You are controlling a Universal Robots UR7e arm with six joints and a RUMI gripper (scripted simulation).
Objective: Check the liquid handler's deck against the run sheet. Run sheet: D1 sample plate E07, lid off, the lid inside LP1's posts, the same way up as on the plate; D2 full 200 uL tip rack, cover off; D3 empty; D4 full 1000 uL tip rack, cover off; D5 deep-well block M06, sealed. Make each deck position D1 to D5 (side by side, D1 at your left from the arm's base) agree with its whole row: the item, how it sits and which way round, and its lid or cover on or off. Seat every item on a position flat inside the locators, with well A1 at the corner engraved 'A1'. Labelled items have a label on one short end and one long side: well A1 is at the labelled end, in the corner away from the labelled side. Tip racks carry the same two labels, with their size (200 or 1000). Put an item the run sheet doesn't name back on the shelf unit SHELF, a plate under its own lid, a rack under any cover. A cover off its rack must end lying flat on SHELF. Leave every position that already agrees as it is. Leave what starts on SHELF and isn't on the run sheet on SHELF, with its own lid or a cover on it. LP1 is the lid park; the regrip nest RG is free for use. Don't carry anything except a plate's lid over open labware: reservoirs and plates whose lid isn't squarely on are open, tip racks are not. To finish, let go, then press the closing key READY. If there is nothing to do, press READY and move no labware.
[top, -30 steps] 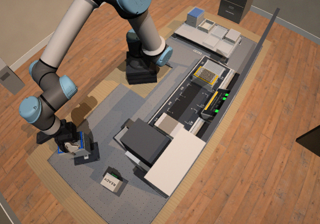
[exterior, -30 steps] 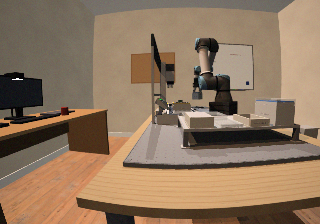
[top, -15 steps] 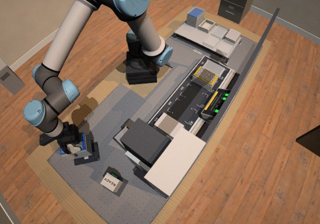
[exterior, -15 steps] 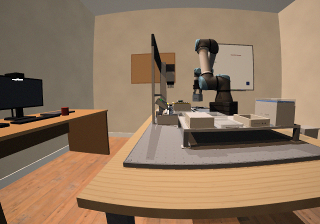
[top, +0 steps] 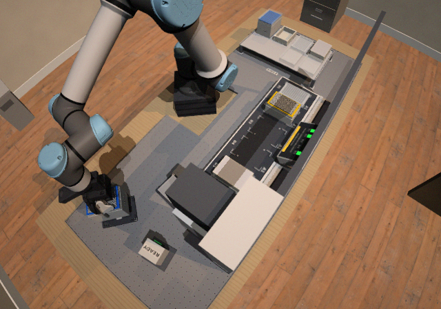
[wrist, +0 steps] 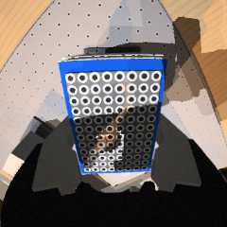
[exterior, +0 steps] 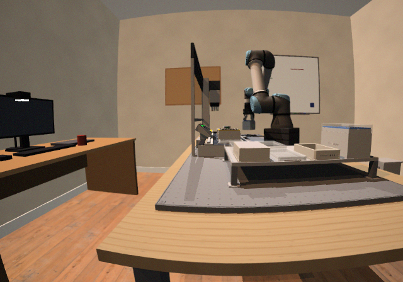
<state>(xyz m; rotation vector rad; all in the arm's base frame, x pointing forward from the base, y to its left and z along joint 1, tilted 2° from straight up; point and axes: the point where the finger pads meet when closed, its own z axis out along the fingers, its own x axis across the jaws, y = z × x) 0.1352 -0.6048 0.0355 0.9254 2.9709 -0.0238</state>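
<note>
My gripper (top: 101,203) is at the near-left corner of the grey mat, shut on a blue-framed tip rack (top: 108,199). In the wrist view the rack (wrist: 113,120) fills the middle, its rows of ringed tips showing and no cover on it. It hangs over a dark nest (top: 120,216); I cannot tell whether they touch. On the deck (top: 263,134), a yellow-framed tip rack (top: 284,104) sits at the far end and a beige block (top: 231,170) at the near end. The positions between them are bare.
The shelf unit (top: 286,47) at the far end holds a blue-topped box (top: 269,22), an open tray (top: 286,34) and flat plates. The READY key (top: 154,251) stands near the nest. A dark housing (top: 199,195) and a white housing (top: 242,223) stand beside the deck.
</note>
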